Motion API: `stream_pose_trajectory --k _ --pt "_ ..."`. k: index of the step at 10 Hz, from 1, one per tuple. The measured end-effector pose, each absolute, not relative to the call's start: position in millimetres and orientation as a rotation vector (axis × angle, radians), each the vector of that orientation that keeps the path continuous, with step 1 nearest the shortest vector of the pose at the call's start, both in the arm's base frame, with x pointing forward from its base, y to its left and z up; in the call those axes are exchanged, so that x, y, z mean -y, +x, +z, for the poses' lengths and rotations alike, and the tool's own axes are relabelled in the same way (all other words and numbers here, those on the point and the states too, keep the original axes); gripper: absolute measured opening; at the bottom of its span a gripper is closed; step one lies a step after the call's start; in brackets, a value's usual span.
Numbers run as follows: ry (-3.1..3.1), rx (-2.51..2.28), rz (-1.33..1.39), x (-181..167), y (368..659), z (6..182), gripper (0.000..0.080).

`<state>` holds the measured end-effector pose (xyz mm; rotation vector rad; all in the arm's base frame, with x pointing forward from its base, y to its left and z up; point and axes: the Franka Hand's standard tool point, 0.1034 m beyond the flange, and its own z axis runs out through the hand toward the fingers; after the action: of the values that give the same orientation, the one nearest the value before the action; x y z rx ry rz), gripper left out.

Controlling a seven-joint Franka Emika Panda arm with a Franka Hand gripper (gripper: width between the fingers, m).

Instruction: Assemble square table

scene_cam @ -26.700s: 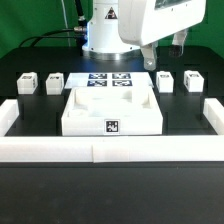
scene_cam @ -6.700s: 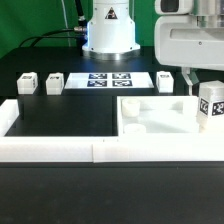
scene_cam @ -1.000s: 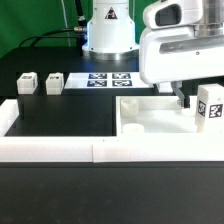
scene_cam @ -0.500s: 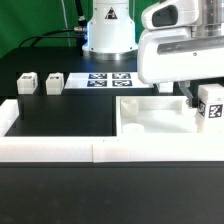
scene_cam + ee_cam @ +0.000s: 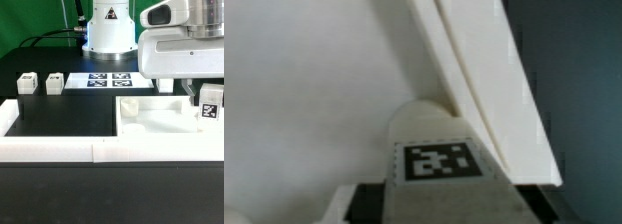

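**A:** Two small white block legs (image 5: 27, 83) (image 5: 54, 82) sit loose on the black table (image 5: 60, 120), upper left of the exterior view, just beside each other. The flat white marker board (image 5: 108, 80) is at top centre, in front of the robot base (image 5: 108, 30).

**B:** Where is the slab?

**A:** The large white square plastic tabletop slab (image 5: 150, 122) lies at lower right, recess up, lodged in the corner of the long low white border wall (image 5: 60, 150).

**B:** What is in the recess?

**A:** One tagged white leg (image 5: 208, 112), upright near the right edge of the frame, tag facing the camera. In the wrist view the same leg (image 5: 438, 160) stands beside a raised white ridge of the slab. Cannot tell whether its foot touches the recess floor.

**B:** And the gripper?

**A:** The two-finger gripper (image 5: 205, 98) is down over that leg, its fingers clamped against the leg's sides.
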<state>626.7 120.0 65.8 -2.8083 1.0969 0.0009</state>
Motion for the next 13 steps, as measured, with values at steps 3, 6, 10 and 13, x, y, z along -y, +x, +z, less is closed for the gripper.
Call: stream_pose_trajectory --k 3,6,10,13 --pt "-2.405 -1.757 0.038 -118.4 626.7 64.0 0.0290" --pt "-2.120 -2.037 0.107 -117.6 628.1 64.1 0.0290" --pt "-1.776 -2.321 0.191 -117.2 629.8 64.1 0.0290" --pt "-1.629 -2.441 0.200 -114.9 630.3 64.4 0.0290"
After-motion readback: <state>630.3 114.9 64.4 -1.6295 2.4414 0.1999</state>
